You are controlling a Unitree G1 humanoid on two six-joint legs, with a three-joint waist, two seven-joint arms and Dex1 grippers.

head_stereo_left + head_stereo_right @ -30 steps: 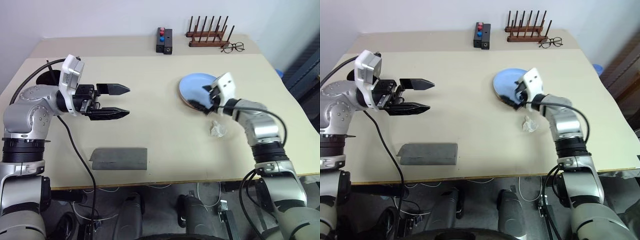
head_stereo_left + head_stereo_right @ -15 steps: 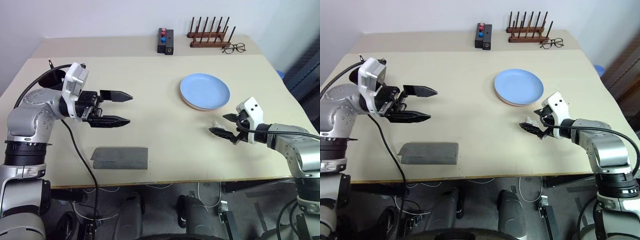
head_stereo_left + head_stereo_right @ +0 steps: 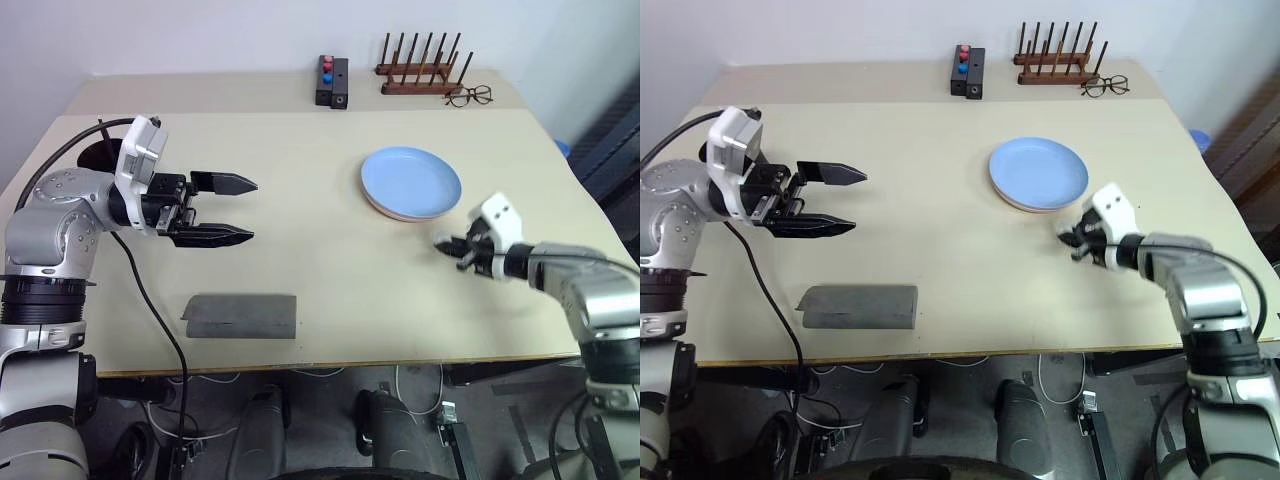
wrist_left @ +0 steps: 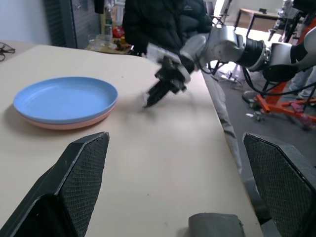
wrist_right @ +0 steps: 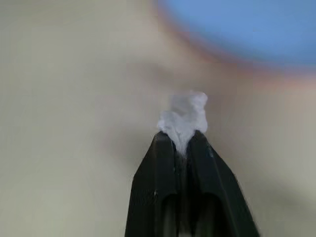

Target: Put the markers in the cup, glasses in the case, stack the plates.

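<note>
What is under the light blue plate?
A salmon pink plate lies under the light blue plate; just its rim peeks out along the near edge. Its middle is covered, so anything between them cannot be seen.

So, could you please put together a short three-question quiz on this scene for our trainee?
1. True or false: the light blue plate sits on top of the pink plate.
2. What is pinched in the right gripper? A) a red marker B) a crumpled white scrap C) the wire-framed spectacles
3. Fill in: the left gripper hovers over the table with its jaws ____.

Key: 1 true; 2 B; 3 open.
</note>
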